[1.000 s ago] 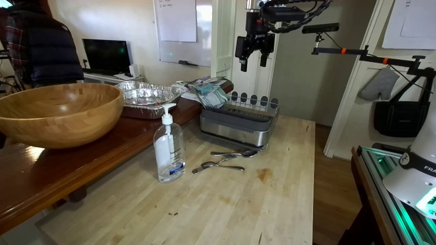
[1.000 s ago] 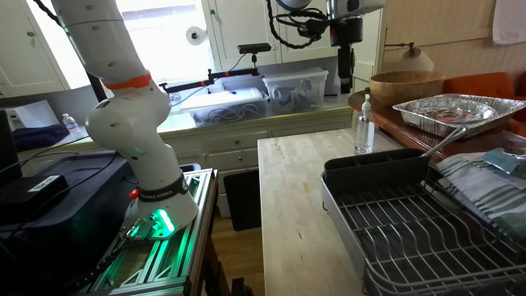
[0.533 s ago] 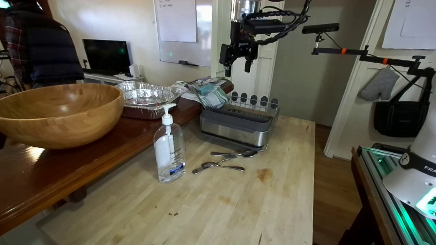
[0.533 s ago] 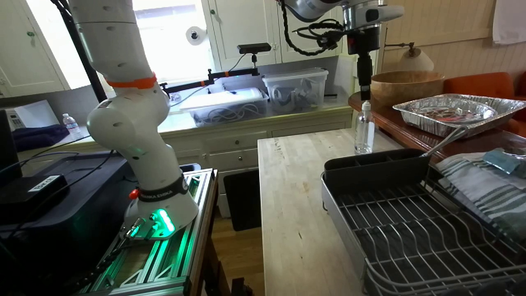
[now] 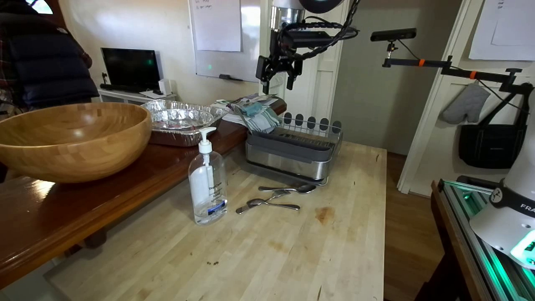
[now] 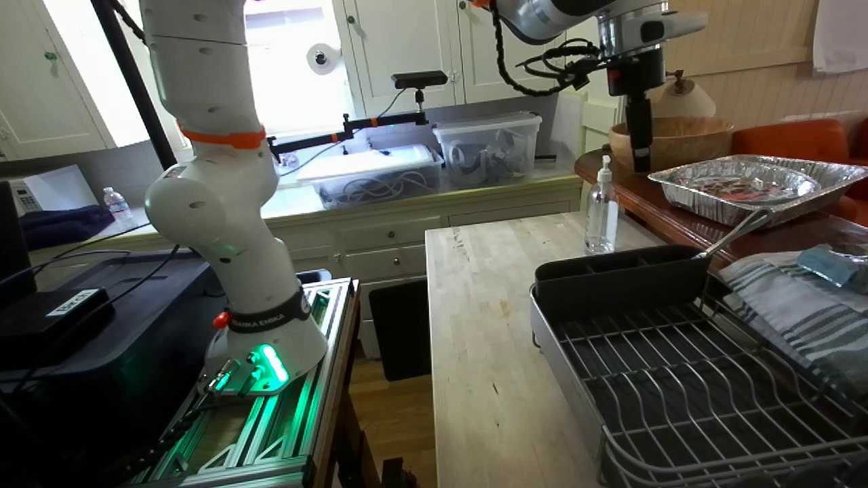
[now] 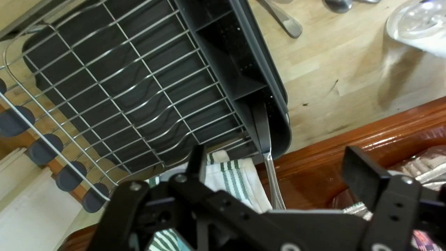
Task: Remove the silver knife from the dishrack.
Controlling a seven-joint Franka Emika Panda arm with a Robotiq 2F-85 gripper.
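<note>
The window (image 6: 298,91) is blown out white, and glare spots the brown table (image 5: 62,209).

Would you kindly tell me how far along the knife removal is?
Done: the gripper is open, with the silver knife in sight in the wrist view. In hand: presumably the approach, since the gripper hangs higher than the dishrack and holds nothing. Left: grasping the silver knife, which leans out of one end of the utensil caddy, and lifting it clear.
</note>
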